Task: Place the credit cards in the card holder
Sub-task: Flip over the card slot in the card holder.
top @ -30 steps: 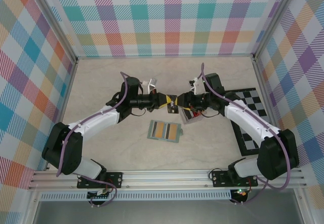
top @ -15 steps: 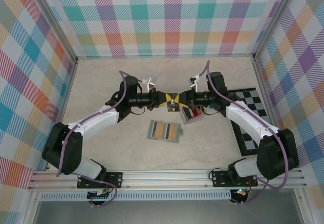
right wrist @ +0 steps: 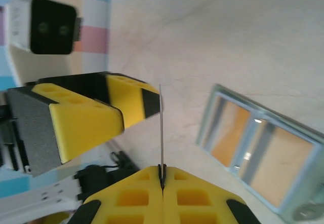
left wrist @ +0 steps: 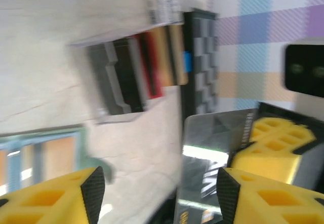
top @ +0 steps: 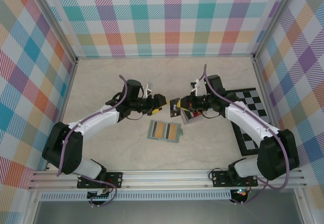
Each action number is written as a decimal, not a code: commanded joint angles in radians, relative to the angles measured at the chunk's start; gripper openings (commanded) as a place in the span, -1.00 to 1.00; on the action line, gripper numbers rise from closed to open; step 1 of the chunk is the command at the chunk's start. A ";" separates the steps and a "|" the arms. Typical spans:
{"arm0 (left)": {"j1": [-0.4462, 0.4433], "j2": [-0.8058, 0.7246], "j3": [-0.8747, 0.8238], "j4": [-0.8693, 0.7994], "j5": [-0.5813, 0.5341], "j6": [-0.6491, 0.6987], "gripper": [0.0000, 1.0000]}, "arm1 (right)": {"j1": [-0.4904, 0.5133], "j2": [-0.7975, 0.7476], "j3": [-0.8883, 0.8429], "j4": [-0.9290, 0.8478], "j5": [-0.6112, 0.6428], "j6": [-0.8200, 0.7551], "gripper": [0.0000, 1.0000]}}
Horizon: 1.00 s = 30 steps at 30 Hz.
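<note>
The left claw (left wrist: 159, 191) stands open, yellow fingers (left wrist: 61, 196) wide apart. Just ahead of the finger on the view's right, the right claw (left wrist: 255, 145) pinches a dark card (left wrist: 210, 148). Farther ahead lie fanned cards (left wrist: 136, 72), and ahead of the other finger the open holder (left wrist: 43, 153).

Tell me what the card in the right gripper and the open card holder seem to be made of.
The card: thin, stiff, glossy plastic, probably; it reflects light and stands straight, edge-on, in the shut right gripper. The card holder: matte sage-green and pale blue-grey, perhaps faux leather or fabric; the blur leaves this open.
</note>
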 commanded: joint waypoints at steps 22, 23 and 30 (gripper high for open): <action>-0.008 0.115 -0.072 -0.318 -0.203 0.199 0.37 | 0.258 0.128 -0.081 -0.170 0.512 0.208 -0.95; -0.008 0.123 -0.070 -0.317 -0.202 0.201 0.37 | 0.257 0.131 -0.086 -0.159 0.507 0.211 -0.95; -0.020 0.167 -0.077 -0.307 -0.191 0.211 0.31 | 0.259 0.161 -0.094 -0.114 0.486 0.216 -0.95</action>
